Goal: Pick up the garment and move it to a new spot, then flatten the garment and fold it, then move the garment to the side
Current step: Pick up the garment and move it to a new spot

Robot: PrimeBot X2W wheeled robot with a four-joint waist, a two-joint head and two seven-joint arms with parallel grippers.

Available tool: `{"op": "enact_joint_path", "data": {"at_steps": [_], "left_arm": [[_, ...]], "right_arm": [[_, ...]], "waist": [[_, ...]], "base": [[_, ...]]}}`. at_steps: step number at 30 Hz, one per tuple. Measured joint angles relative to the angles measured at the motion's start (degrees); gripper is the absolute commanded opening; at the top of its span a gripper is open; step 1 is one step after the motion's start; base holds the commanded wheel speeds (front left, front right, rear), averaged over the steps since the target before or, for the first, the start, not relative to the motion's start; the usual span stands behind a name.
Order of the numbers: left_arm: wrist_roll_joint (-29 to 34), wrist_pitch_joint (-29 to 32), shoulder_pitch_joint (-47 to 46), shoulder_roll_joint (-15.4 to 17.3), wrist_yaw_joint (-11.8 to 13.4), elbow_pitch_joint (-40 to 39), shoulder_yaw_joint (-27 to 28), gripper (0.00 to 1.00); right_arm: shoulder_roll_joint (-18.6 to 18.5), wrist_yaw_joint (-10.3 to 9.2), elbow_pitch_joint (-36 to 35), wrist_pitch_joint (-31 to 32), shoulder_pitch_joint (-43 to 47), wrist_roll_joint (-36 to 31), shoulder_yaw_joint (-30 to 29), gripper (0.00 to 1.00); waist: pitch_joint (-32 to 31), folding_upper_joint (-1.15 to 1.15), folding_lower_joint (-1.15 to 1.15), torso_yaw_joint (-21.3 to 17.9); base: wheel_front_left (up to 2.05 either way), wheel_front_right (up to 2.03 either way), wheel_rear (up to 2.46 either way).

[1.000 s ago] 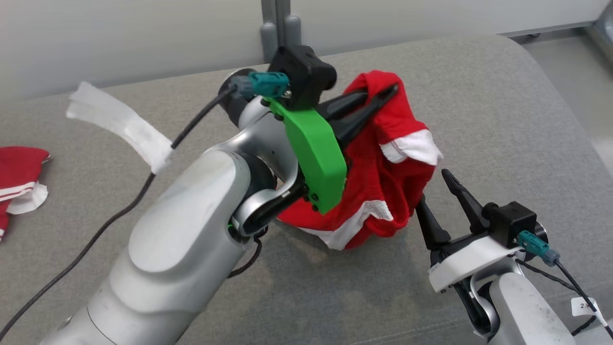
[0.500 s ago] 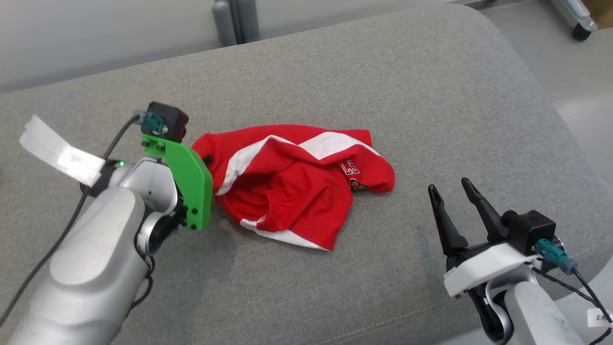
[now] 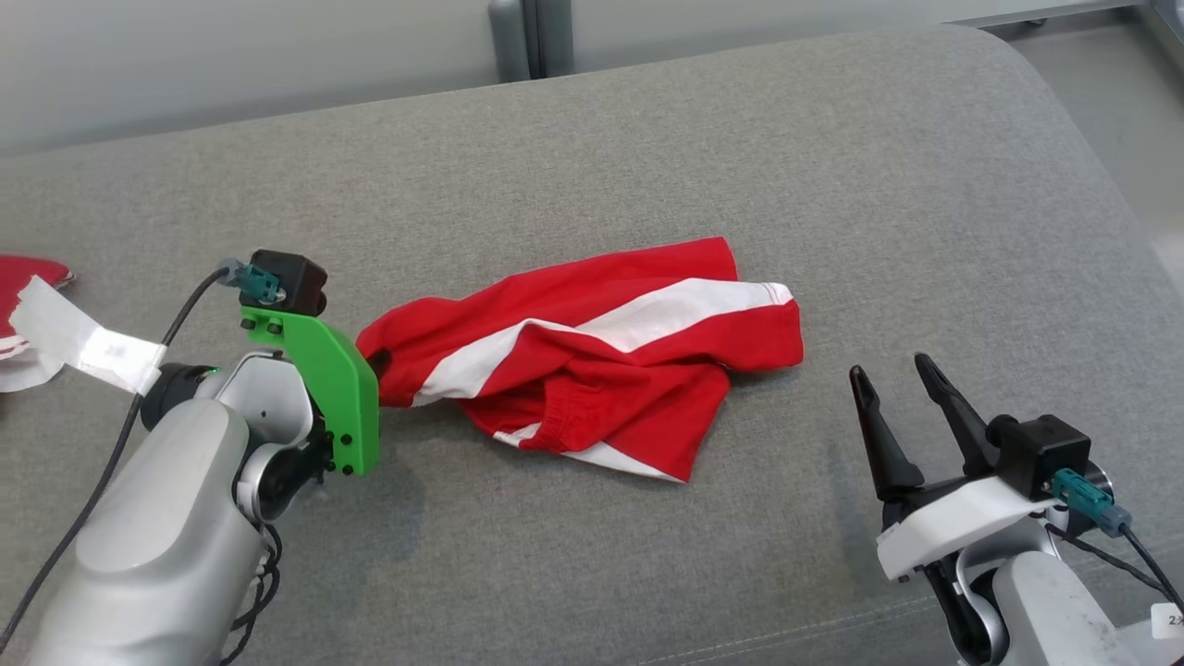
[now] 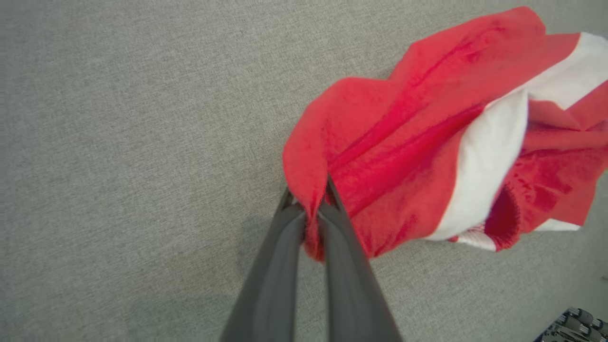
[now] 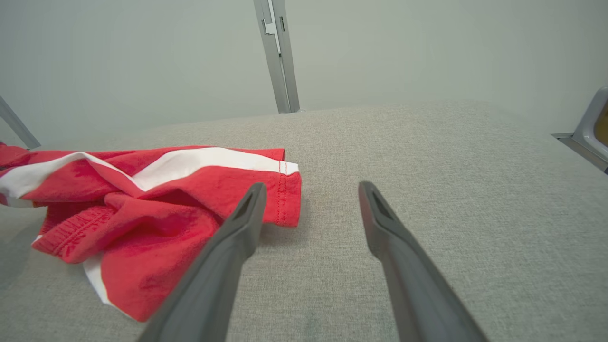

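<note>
A crumpled red garment (image 3: 592,356) with white stripes lies on the grey cushion (image 3: 647,139), stretched out from left to right. My left gripper (image 3: 375,361) is shut on its left end; in the left wrist view the fingertips (image 4: 311,209) pinch a fold of red cloth (image 4: 403,142). The right gripper (image 3: 895,384) stands open at the lower right, a short way from the garment's right edge. Its two dark fingers (image 5: 237,237) stand spread in the right wrist view, with the garment's hem (image 5: 285,190) between them.
Another red and white cloth (image 3: 23,277) lies at the cushion's far left edge, by a white tag (image 3: 83,338) on my left arm's cable. A grey post (image 3: 527,37) rises behind the cushion. Floor (image 3: 1091,65) shows past the right rim.
The garment came down from hanging in the air onto the cushion and has been drawn out longer, to the left. My left gripper dropped low and left, still holding it. The camera shifted.
</note>
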Motion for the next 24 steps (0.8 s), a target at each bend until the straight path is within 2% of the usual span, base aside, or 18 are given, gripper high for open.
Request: {"op": "enact_joint_path", "data": {"at_steps": [3,4,5,6,7,8,18,24], "left_arm": [[-0.4,-1.2,0.0,-1.0,0.0,0.2,0.2,0.05],[-0.6,-1.5,0.0,-1.5,0.0,0.2,0.2,0.12],[-0.7,-2.0,0.0,-2.1,-0.1,0.4,0.2,0.28],[-0.7,-2.9,0.0,-2.6,-0.1,0.4,0.2,0.38],[-0.7,-4.1,0.0,-3.0,-0.1,0.4,0.6,0.84],[-0.7,-5.2,0.0,-3.3,-0.1,0.5,1.1,1.00],[-0.4,-17.5,0.1,-4.4,1.9,-0.1,6.1,1.00],[-0.8,-22.9,5.0,-6.7,1.9,-3.8,6.5,1.00]], "right_arm": [[-0.4,0.00,0.0,0.0,-0.1,0.0,0.4,1.00],[-0.5,0.00,0.0,0.0,-0.1,-0.1,0.7,1.00],[-0.7,0.00,0.0,0.0,-0.2,-0.2,1.0,1.00],[-0.7,0.00,0.0,0.0,-0.2,-0.3,1.4,1.00],[-0.7,0.00,0.0,0.0,-0.2,-0.3,1.6,1.00],[-0.7,0.00,0.0,0.0,-0.4,-0.3,1.8,1.00],[-1.6,0.00,0.0,0.0,-1.3,-0.4,3.0,1.00],[-3.1,0.00,-0.8,0.0,-1.3,-0.2,-0.1,1.00]], "waist": [[-0.3,0.00,0.00,1.2],[-0.3,0.00,0.00,1.6],[-0.4,0.00,0.00,1.9],[-0.5,0.00,0.00,2.3],[-0.6,0.00,0.00,2.6],[-0.7,0.00,0.00,2.9],[-1.3,0.00,0.00,3.8],[-0.9,0.00,0.00,4.0]], "base": [[0.00,0.00,0.00],[0.00,0.00,0.00],[0.00,0.00,0.00],[0.00,0.00,0.00],[0.00,0.00,0.00],[0.00,0.00,0.00],[0.00,0.00,0.00],[0.00,0.00,0.00]]}}
